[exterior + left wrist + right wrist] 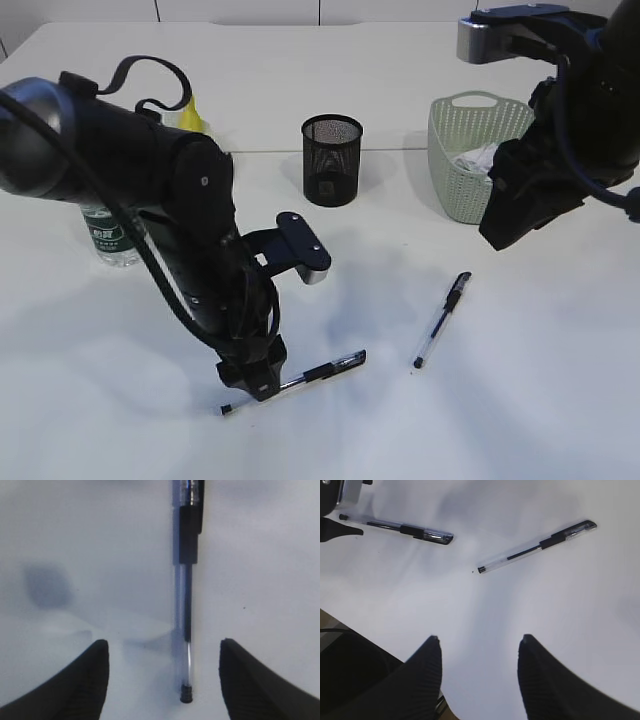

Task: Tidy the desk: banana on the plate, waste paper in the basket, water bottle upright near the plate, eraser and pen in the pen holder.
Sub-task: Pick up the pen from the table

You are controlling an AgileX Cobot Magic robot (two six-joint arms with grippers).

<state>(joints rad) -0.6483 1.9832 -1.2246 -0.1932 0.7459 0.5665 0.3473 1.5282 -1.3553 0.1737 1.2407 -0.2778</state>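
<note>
We see our left gripper point(162, 680) lowered to the desk point(520, 400), jaws spread apart. Our right gripper point(477, 675) hangs raised above the desk, jaws parted and empty.

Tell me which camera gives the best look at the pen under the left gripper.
The left wrist view: the pen fills the frame, lying on the table between the open left gripper fingers, untouched. The exterior view shows it partly hidden behind the arm. The right wrist view shows it small, near the top edge.
</note>
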